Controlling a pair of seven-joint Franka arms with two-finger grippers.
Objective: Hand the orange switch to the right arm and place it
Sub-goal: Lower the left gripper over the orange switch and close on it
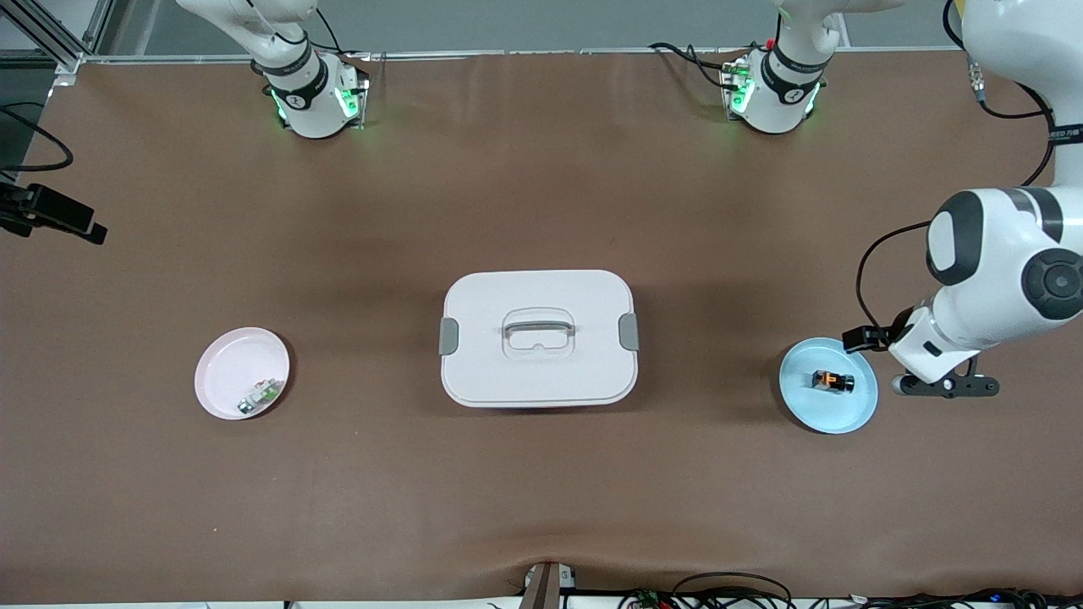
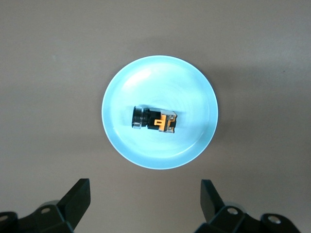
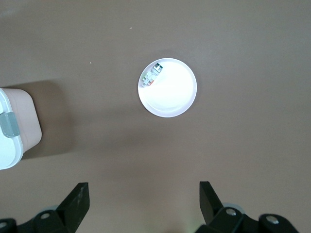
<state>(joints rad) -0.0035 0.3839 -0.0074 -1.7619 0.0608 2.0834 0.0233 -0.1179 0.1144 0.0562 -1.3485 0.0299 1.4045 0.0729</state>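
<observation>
The orange switch (image 1: 832,381), a tiny black part with orange marks, lies on its side in a light blue plate (image 1: 812,419) toward the left arm's end of the table. The left wrist view looks down on the switch (image 2: 154,120) in the middle of that plate (image 2: 194,92). My left gripper (image 1: 946,386) hangs over bare table just beside the plate. It is open (image 2: 145,194) and holds nothing. My right gripper (image 3: 144,194) is open and empty, high over bare table. It shows at the left edge of the front view.
A white lidded box (image 1: 539,337) with grey clips stands mid-table; its corner (image 3: 12,126) shows in the right wrist view. A pink plate (image 1: 228,364) with small white-and-green parts (image 1: 261,395) lies toward the right arm's end; the right wrist view also shows that plate (image 3: 175,92).
</observation>
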